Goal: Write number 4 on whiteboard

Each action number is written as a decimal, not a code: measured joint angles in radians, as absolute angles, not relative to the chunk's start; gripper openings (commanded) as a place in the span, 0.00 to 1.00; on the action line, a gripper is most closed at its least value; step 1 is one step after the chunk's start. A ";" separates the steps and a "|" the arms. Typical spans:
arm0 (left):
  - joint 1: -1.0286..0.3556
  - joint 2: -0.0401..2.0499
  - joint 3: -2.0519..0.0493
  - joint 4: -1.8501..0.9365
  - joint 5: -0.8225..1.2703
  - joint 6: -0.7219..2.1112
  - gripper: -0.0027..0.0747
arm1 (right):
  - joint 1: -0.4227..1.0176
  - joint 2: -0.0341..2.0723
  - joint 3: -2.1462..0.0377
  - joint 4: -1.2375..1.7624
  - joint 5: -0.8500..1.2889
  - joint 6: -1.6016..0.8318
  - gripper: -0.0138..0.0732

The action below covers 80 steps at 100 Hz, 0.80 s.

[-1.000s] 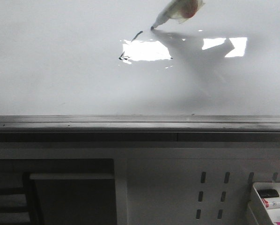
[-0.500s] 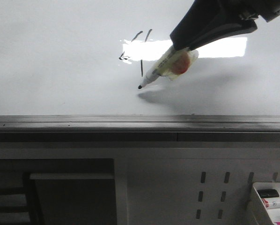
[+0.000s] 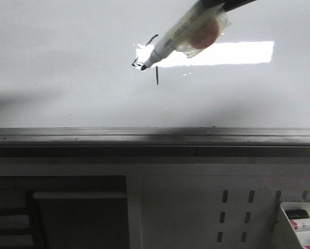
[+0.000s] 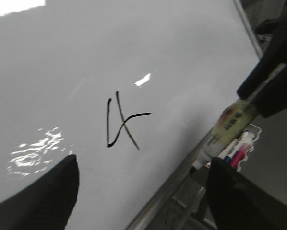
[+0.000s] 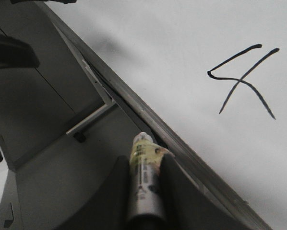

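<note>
Gripping marker (image 5: pixel 143 184) between clenched fingers (image 5: pixel 174 191), right gripper (image 5: pixel 144 191) holds it over whiteboard (image 3: pixel 67 62), tip lifted near number 4 (image 3: pixel 147 57). Front view: marker (image 3: pixel 173 39) slants across bright glare (image 3: pixel 233 53), covering part of digit. Number 4 (image 4: pixel 122 123) complete in black strokes mid-board, above grey ledge (image 3: pixel 144 136). Left gripper (image 4: pixel 141 191) fingers (image 4: pixel 47 191) spread apart, grasping nothing, aimed at board.
</note>
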State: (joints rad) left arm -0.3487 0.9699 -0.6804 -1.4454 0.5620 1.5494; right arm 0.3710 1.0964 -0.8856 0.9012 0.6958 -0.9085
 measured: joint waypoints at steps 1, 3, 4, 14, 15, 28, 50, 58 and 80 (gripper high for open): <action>-0.349 0.970 -0.685 -1.445 0.572 1.549 0.69 | 0.371 1.096 -0.886 0.903 0.696 -0.909 0.10; -0.349 0.976 -0.691 -1.443 0.582 1.552 0.68 | 0.371 1.096 -0.886 0.908 0.697 -0.909 0.10; -0.349 0.978 -0.693 -1.443 0.591 1.552 0.67 | 0.371 1.096 -0.886 0.908 0.697 -0.909 0.10; -0.369 1.000 -0.721 -1.441 0.626 1.559 0.60 | 0.371 1.096 -0.886 0.923 0.701 -0.909 0.10; -0.371 1.001 -0.725 -1.441 0.626 1.561 0.59 | 0.371 1.096 -0.886 0.923 0.701 -0.909 0.10; -0.455 1.038 -0.745 -1.437 0.630 1.612 0.52 | 0.371 1.096 -0.886 0.932 0.710 -0.909 0.10; -0.616 1.117 -0.751 -1.426 0.569 1.688 0.51 | 0.371 1.096 -0.888 0.937 0.737 -0.909 0.10; -0.655 1.148 -0.760 -1.425 0.542 1.694 0.51 | 0.371 1.096 -0.901 0.937 0.754 -0.909 0.10; -0.686 1.203 -0.809 -1.423 0.519 1.700 0.51 | 0.371 1.096 -0.932 0.937 0.788 -0.909 0.10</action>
